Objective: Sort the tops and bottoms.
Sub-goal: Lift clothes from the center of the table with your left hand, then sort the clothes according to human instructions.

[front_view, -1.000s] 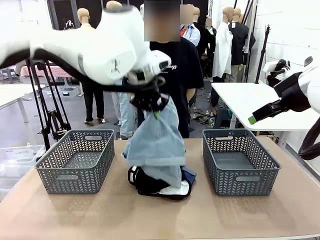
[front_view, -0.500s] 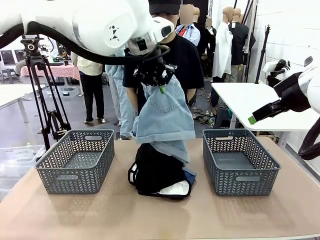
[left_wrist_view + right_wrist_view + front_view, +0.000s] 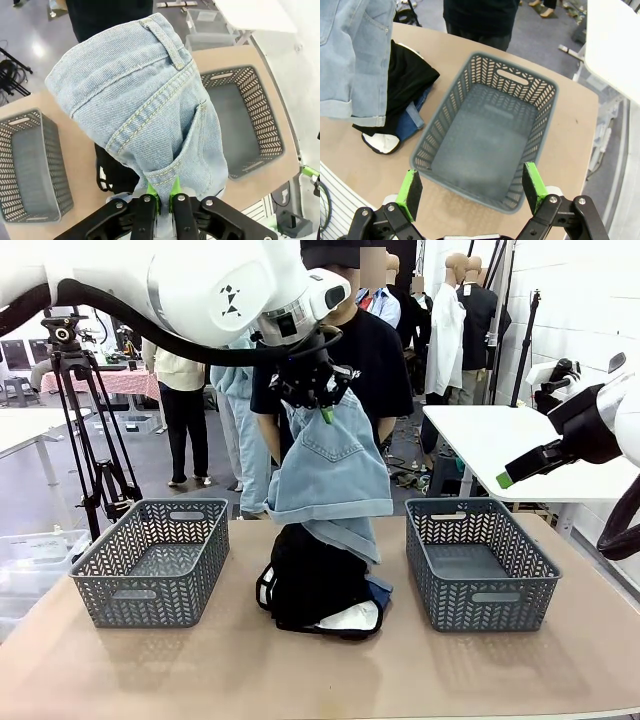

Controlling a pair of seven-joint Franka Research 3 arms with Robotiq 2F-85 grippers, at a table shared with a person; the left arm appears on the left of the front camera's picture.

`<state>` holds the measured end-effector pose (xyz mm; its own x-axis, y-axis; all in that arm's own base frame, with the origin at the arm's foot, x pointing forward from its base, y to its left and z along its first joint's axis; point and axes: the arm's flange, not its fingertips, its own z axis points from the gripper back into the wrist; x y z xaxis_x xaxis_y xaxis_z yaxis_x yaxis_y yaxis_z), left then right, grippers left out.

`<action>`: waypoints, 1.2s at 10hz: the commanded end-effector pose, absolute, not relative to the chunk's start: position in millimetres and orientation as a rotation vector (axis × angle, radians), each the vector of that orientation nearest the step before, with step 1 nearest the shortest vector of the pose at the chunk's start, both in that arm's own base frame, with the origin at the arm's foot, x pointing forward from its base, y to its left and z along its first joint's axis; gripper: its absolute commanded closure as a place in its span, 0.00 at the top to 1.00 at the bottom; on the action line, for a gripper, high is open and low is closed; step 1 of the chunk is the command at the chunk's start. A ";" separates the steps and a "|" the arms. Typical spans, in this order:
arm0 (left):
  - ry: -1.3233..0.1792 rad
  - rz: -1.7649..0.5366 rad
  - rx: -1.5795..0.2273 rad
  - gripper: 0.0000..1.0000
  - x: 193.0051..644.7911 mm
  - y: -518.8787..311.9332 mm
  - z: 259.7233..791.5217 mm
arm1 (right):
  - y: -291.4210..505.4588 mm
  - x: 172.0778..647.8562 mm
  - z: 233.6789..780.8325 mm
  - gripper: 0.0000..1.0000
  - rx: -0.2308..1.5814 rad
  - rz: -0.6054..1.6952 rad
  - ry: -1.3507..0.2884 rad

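where left gripper (image 3: 162,188) pinches, denim pocket (image 3: 162,145)

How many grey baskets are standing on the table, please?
2. The left basket stands on the left side of the table, the right basket on the right side, the pile of clothes between them. None seems hidden.

A lab or workshop hall — camera tripod (image 3: 66,340), white worktable (image 3: 490,445), bare grey floor (image 3: 150,472).
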<state>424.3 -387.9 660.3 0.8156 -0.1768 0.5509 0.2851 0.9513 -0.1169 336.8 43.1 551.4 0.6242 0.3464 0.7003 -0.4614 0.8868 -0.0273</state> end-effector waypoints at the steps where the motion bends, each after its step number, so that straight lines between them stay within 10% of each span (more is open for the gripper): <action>1: -0.577 -0.245 -0.199 0.00 422.0 -384.5 664.7 | 44.7 336.9 550.5 1.00 0.175 0.454 -0.761; 12: -0.577 -0.245 -0.199 0.00 422.0 -384.5 664.7 | 44.7 336.9 550.5 1.00 0.175 0.454 -0.761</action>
<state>424.2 -388.1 660.0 0.8160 -0.1773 0.5502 0.2854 0.9513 -0.1166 336.8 43.1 551.4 0.6242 0.3464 0.7003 -0.4614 0.8868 -0.0273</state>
